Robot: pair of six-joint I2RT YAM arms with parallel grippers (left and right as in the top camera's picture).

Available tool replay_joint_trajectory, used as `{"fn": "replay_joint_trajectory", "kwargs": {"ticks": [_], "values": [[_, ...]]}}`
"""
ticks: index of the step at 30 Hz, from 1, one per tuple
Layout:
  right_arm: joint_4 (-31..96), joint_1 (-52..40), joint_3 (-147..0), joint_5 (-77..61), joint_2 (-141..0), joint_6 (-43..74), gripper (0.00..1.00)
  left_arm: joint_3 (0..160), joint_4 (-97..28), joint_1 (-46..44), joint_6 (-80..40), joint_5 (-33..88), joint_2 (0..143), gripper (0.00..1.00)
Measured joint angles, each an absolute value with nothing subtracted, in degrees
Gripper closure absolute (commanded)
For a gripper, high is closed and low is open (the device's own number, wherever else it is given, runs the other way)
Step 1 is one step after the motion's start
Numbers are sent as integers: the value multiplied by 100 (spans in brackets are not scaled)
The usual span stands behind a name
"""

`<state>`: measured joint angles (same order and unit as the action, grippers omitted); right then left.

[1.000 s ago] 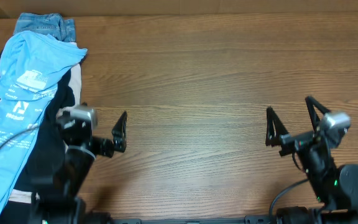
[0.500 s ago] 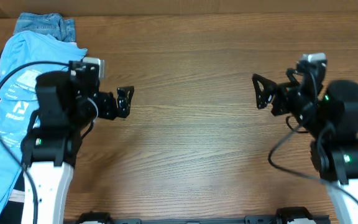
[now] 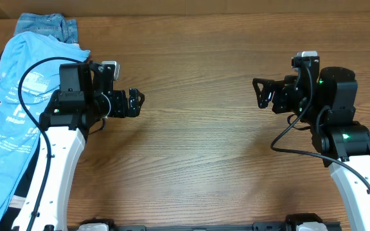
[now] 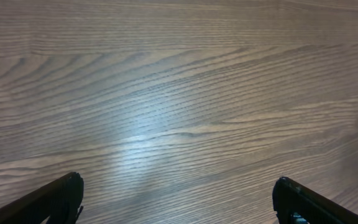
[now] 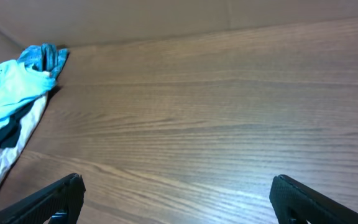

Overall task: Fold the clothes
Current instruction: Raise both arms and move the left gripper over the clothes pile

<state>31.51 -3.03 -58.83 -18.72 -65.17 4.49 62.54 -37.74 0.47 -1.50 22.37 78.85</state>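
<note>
T-shirt (image 3: 23, 90) | light blue, crumpled along the table's (image 3: 198, 160) left edge, jeans (image 3: 47, 25) at the far-left corner | your right wrist view catches it; your left wrist view shows wood only | left gripper (image 3: 137, 103) and right gripper (image 3: 258, 94) spread wide, empty

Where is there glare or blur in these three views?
Left wrist: a pale sheen on the table just below centre, with the wood grain washed out there. Right wrist: a pale sheen on the table at the lower right; the sky-blue T-shirt at the left edge looks slightly soft. Overhead: evenly lit, sharp, no glare.
</note>
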Motion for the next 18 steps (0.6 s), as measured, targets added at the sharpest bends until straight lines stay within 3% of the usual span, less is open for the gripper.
{"fn": "replay_joint_trajectory", "kwargs": {"ticks": [9, 18], "values": [[3151, -303, -5883, -2038, -6517, 449, 0, 6278, -3632, 47, -25, 2630, 7900, 0], [3284, -305, -5889, -2075, -6517, 447, 0, 7516, -4145, 47, -285, 1437, 7983, 0]]}}
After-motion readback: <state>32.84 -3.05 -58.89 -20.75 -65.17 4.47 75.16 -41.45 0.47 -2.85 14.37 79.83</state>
